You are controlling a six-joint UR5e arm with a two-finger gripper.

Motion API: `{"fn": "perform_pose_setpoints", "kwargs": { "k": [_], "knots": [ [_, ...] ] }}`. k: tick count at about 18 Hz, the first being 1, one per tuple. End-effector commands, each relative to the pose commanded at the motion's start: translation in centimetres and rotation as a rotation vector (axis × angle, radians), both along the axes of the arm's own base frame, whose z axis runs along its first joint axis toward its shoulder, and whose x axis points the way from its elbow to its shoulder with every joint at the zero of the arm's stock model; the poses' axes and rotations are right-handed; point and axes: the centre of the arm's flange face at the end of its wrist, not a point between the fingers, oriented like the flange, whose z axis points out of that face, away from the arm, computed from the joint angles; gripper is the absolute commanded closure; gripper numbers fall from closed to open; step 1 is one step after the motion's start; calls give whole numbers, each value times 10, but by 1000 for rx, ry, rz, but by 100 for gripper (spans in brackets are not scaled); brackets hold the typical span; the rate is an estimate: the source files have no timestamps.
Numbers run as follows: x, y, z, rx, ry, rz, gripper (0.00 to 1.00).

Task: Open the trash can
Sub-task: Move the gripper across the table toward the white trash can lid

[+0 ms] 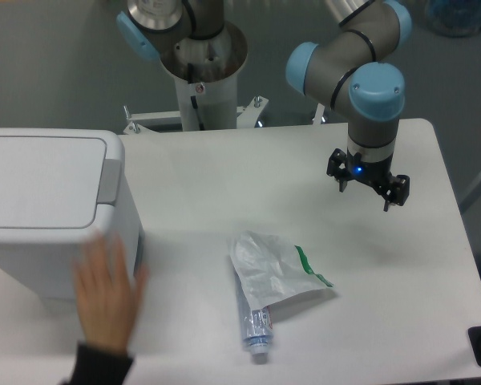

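Soft, even light falls from above, the claw [370, 191] looks sharp, and far to its left a hand [106, 294] is blurry.

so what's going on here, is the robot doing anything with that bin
Not yet. The robot's hand hangs open over the right side of the table, holding nothing, well away from the bin. The bin's lid is shut. A person's hand is moving in front of the bin. A bottle and crumpled wrapper lie mid-table.
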Motion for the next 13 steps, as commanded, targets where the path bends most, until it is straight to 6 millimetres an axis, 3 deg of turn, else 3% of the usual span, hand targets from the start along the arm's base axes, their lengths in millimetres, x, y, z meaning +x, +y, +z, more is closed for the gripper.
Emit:
{"fn": "perform_pose_setpoints", "kwargs": {
  "k": [5, 8, 13],
  "knots": [
    [11, 13, 13, 39, 13, 74, 0],
    [37, 35, 20, 69, 19, 181, 0],
    [92, 80, 57, 187, 37, 304, 0]
  ]
}}
